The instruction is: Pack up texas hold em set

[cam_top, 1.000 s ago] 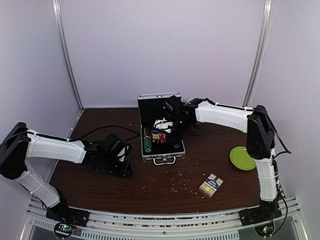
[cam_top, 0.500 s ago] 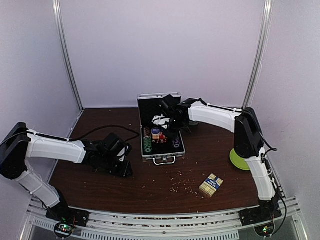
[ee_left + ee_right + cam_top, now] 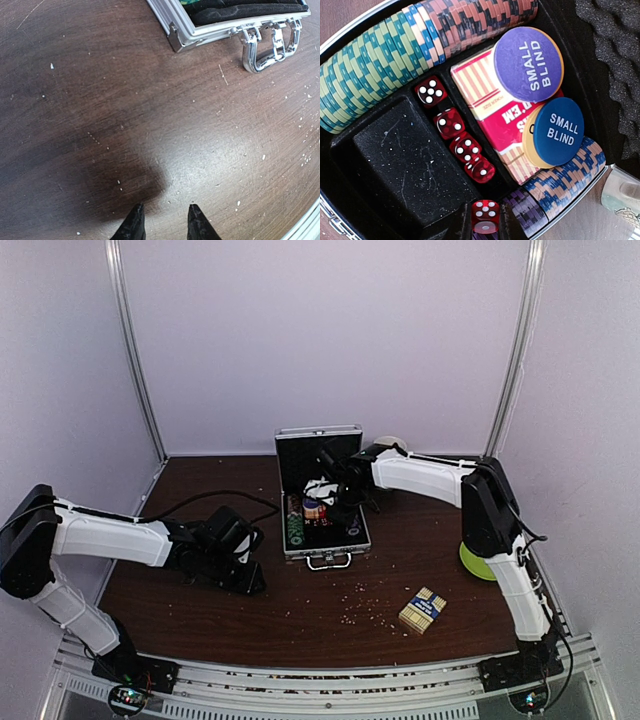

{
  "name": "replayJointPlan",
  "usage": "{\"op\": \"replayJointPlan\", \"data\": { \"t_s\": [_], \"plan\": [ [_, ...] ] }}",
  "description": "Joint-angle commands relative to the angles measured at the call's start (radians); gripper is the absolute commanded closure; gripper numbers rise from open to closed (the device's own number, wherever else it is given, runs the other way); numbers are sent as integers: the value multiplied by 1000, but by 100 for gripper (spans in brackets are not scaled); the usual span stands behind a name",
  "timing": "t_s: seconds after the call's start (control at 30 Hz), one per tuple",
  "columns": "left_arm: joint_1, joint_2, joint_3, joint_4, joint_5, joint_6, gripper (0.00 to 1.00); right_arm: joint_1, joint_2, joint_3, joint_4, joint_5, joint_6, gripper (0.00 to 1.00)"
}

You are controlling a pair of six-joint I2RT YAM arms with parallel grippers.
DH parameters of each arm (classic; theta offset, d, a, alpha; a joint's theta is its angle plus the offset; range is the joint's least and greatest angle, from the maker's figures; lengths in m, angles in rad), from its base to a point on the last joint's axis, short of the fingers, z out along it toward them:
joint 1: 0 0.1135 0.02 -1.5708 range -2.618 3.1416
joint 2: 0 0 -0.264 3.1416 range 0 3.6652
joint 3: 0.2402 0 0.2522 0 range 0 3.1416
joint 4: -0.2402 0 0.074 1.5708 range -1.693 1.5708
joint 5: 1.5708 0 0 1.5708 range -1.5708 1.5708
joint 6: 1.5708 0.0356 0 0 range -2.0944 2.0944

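While right gripper (image 3: 485,227) hangs over open case (image 3: 310,552), fingers pinch one red die (image 3: 485,216) at end of dice slot; four more dice (image 3: 455,132) lie there in line. Case sits mid-table toward back, lid (image 3: 318,445) upright at far side, handle (image 3: 330,561) facing near edge. Green chip row (image 3: 294,525) runs far-to-near along left wall. Card box (image 3: 422,610) lies flat at right front, long axis near-left to far-right. Left gripper (image 3: 165,225) low over table (image 3: 100,100), fingers slightly apart, nothing between.
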Motion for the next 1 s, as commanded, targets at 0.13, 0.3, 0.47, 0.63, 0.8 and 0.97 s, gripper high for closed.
{"op": "replayJointPlan", "data": {
  "t_s": [0.13, 0.3, 0.47, 0.63, 0.8, 0.97],
  "plan": [
    [-6, 0, 3, 19, 3, 7, 68, -6, 27, 26, 3, 32, 3, 77],
    [-6, -2, -2, 24, 2, 4, 68, -7, -2, 19, 3, 16, 17, 68],
    [-6, -3, 2, 24, 0, 6, 69, -4, -81, -5, -1, -32, 43, 66],
    [-6, -12, 24, 9, -15, 20, 68, -3, -242, -165, 29, -79, 53, 66],
    [-6, -58, 33, -4, -62, 35, 67, -8, -463, -419, 31, -147, 3, 63],
    [-6, -72, 49, 4, -75, 79, 62, -17, -729, -762, 14, -269, -165, 52]
  ]
}}
